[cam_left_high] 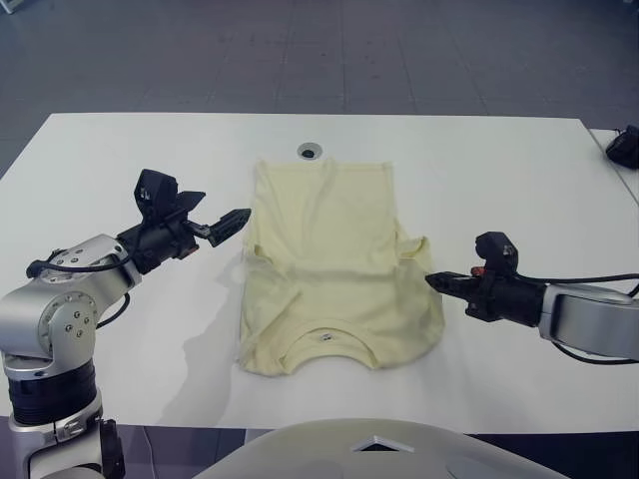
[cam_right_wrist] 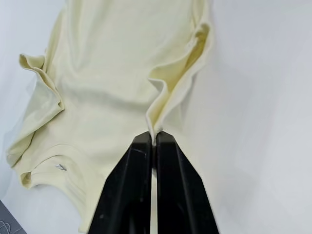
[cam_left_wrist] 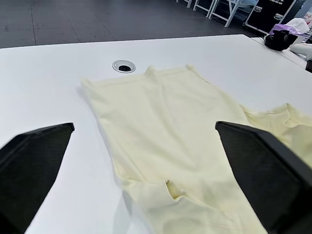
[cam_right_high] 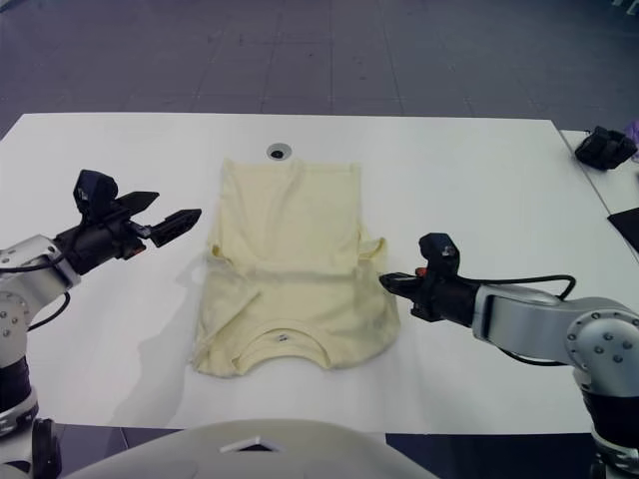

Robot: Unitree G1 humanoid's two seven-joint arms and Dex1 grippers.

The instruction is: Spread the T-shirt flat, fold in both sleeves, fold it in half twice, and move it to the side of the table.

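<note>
Left arm: elbow bent at the near left, forearm reaching right and slightly far, wrist held above the white table (cam_left_high: 519, 190).
Left gripper (cam_left_high: 228, 204): spread wide and holding nothing. It is just left of the T-shirt's left edge and clear of the cloth.
Right arm: forearm low over the table, coming in from the right and pointing left.
Right gripper (cam_left_high: 431, 280): pressed together on a raised fold at the T-shirt's right edge, near the bunched right sleeve (cam_left_high: 414, 247).
T-shirt (cam_left_high: 324, 259): pale yellow, at the table's middle. The collar (cam_left_high: 324, 339) is at the near end and the hem at the far end. The body lies mostly flat (both sleeve areas are rumpled, the left one (cam_left_high: 252, 267) tucked against the side).
Grommet (cam_left_high: 311, 151): a round cable hole in the table, just beyond the hem.
Left wrist view: the two dark fingers (cam_left_wrist: 34, 165) sit at either side, with the far half of the shirt and the grommet between them.
Right wrist view: the black fingers (cam_right_wrist: 131, 185) meet with a thin ridge of cloth caught at their tips. The collar label lies off to one side.
Right eye view: a black object (cam_right_high: 604, 148) sits on a neighbouring surface at the far right, well apart from the shirt.
</note>
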